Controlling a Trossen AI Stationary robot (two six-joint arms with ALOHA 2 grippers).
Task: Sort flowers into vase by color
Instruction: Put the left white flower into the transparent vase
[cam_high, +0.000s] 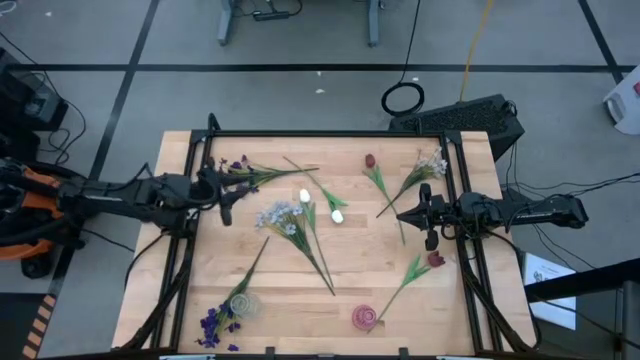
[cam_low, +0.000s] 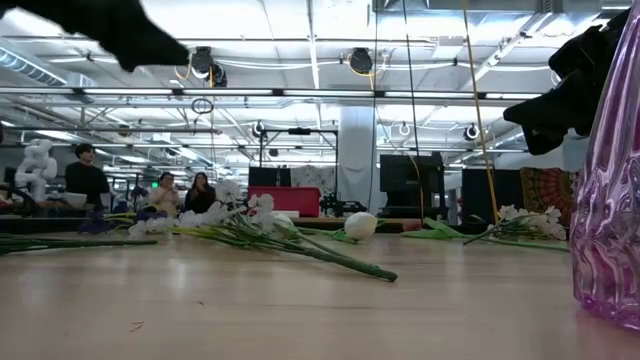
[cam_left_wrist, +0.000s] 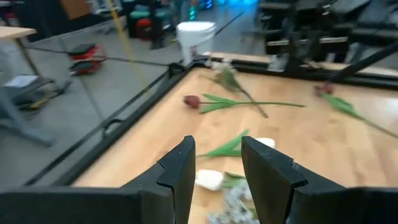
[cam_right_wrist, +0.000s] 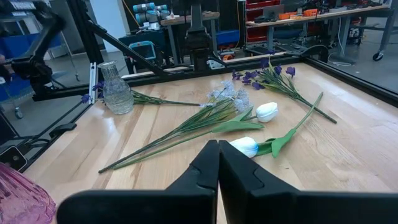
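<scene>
We hover left gripper (cam_left_wrist: 217, 171), fingers apart, empty, over white tulips (cam_high: 320, 204) for pickup; right gripper (cam_right_wrist: 217, 163) together, waiting.

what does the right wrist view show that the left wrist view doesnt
Only the right wrist view: the clear glass vase beside a purple sprig, the pink vase, more purple sprigs, and the shut right gripper. Only the left wrist view: a dark red tulip near the table's edge, and the empty, parted left gripper. Both show the two white tulips on the wooden table.
</scene>
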